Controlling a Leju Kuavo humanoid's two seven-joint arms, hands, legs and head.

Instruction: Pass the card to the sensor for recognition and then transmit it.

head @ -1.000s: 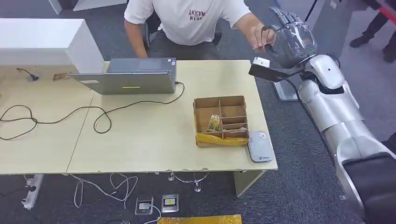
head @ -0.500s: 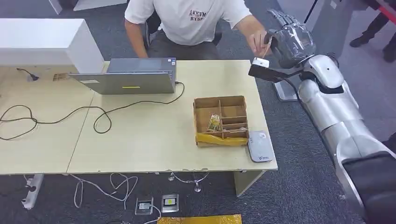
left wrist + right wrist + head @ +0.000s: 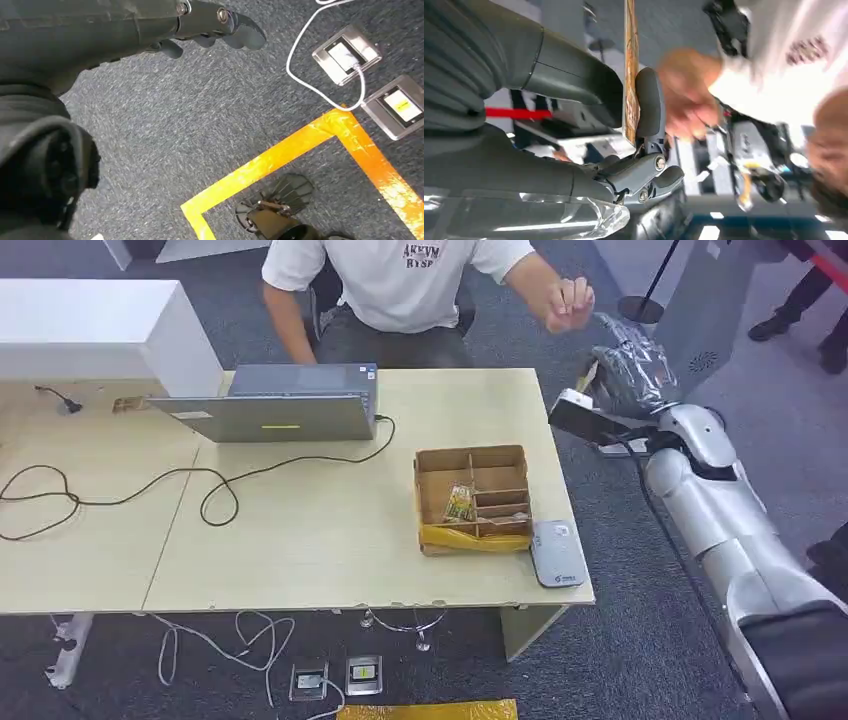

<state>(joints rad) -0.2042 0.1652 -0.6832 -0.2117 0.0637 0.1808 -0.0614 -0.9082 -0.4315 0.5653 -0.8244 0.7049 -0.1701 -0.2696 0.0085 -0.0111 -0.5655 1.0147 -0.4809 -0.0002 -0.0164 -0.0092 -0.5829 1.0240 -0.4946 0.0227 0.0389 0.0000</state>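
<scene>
Right wrist view: right hand [image 3: 574, 125] now pinches card [image 3: 630, 75]; person's hand [image 3: 565, 302] has withdrawn above it, so handover probably done.

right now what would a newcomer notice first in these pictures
The robot's right hand is raised past the table's far right corner, pinching a card edge-on, with a person's hand just beyond it. On the table sit a cardboard box and an open laptop.

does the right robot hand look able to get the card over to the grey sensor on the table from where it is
Probably yes: the right robot hand pinches the card, and nothing stands between it and the sensor at the table's near right corner.
</scene>
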